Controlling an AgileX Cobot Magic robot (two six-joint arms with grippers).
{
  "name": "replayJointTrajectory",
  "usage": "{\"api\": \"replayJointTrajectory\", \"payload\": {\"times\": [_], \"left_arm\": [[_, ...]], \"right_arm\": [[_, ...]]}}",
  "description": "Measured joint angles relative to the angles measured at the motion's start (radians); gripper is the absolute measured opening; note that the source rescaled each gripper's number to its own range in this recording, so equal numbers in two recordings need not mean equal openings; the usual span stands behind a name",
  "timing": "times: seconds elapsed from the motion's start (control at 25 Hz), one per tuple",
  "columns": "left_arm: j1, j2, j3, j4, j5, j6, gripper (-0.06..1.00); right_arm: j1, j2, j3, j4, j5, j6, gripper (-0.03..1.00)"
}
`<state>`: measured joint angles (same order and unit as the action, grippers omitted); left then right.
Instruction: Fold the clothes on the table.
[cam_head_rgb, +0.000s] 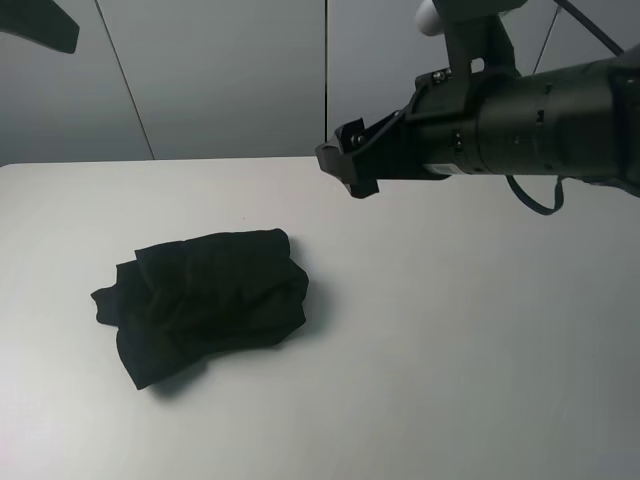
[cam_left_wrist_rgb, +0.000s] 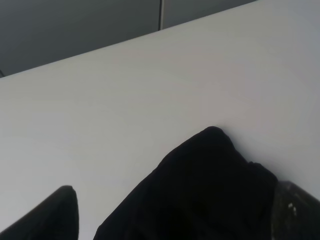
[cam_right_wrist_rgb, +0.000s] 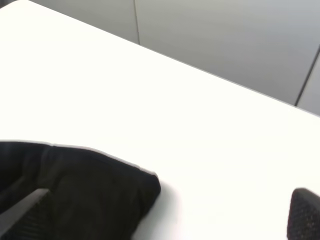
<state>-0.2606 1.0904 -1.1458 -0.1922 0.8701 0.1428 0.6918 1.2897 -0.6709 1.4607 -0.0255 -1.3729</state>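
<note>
Ext high cam gives me the full picture: black T-shirt (cam_head_rgb: 205, 300) bunched in a rumpled heap on the white table (cam_head_rgb: 470, 350), below and to the left of the right gripper (cam_head_rgb: 350, 165). Wrist cams only catch parts of it. No print or label readable, all black folds. R arm reaches in horizontal, raised off the table, holding nothing; R wrist shows fingertips (cam_right_wrist_rgb: 305, 215) spread apart. Left gripper (cam_left_wrist_rgb: 175, 215): fingers wide, shirt well below them, no contact.
</note>
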Motion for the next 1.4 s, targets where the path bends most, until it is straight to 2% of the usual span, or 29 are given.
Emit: {"api": "replayJointTrajectory", "payload": {"times": [0.16,0.32,0.44,0.56,0.8,0.88,0.92,1.0,1.2,1.4], "left_arm": [[0.0,-0.168,0.09,0.025,0.064,-0.033,1.0],[0.0,-0.292,0.134,0.033,0.183,-0.037,1.0],[0.0,-0.354,0.136,0.037,0.234,-0.038,1.0],[0.0,-0.391,0.136,0.037,0.256,-0.038,1.0],[0.0,-0.404,0.142,0.033,0.297,-0.038,1.0],[0.0,-0.408,0.159,0.032,0.306,-0.038,1.0],[0.0,-0.413,0.174,0.032,0.308,-0.038,1.0],[0.0,-0.437,0.21,0.034,0.31,-0.038,1.0],[0.0,-0.581,0.339,0.05,0.306,-0.039,1.0],[0.0,-0.825,0.495,0.075,0.251,-0.047,1.0]], "right_arm": [[0.0,-0.118,0.115,0.022,0.0,-0.004,1.0],[-0.002,-0.127,0.132,0.005,0.048,-0.007,0.97],[-0.002,-0.118,0.112,-0.139,0.087,-0.047,0.88],[-0.002,-0.118,0.073,-0.298,0.055,-0.099,0.82],[-0.002,-0.118,0.017,-0.593,0.038,-0.298,0.81],[-0.002,-0.118,0.017,-0.621,0.025,-0.32,0.8],[-0.002,-0.118,0.017,-0.607,0.005,-0.329,0.81],[-0.002,-0.117,0.017,-0.508,-0.072,-0.386,0.81],[-0.008,-0.069,0.017,-0.117,-0.387,-0.695,0.81],[-0.011,-0.061,0.01,0.105,-0.48,-0.716,0.8]]}}
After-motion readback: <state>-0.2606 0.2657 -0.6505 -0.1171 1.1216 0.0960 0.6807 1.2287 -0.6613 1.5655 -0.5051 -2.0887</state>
